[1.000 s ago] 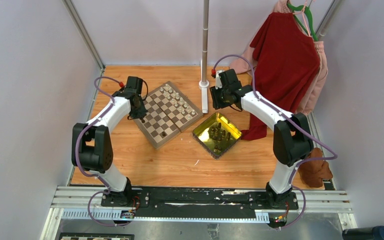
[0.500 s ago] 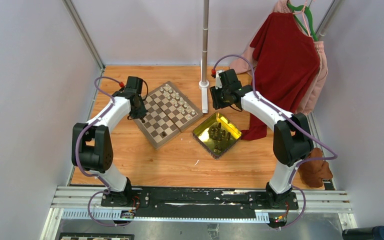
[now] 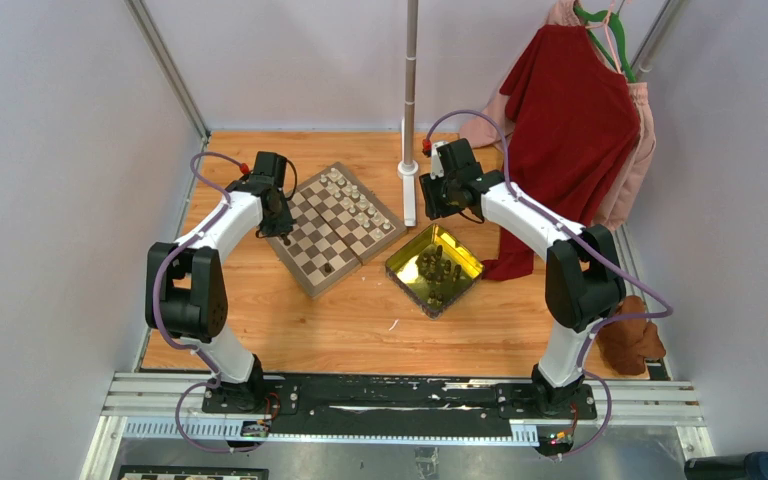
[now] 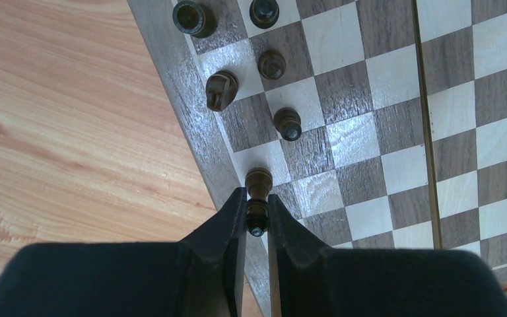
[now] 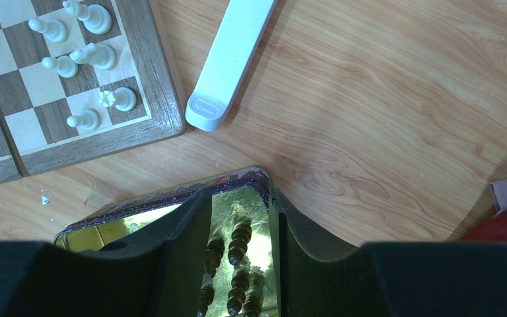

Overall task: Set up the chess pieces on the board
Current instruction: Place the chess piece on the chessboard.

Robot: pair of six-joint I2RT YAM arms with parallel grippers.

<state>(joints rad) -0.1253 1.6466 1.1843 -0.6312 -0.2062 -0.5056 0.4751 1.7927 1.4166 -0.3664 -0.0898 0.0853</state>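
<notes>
Left wrist, left tool [image 4: 256,199] pinching dark chess piece [image 4: 259,179], at board [image 4: 195,125] rim

You are getting bright, even overhead light. The board [image 4: 343,142] is showing a pale sheen, the yellow tray [image 5: 247,191] is throwing mirror glare, and both wrist views are blurring along their bottom edges.
</notes>
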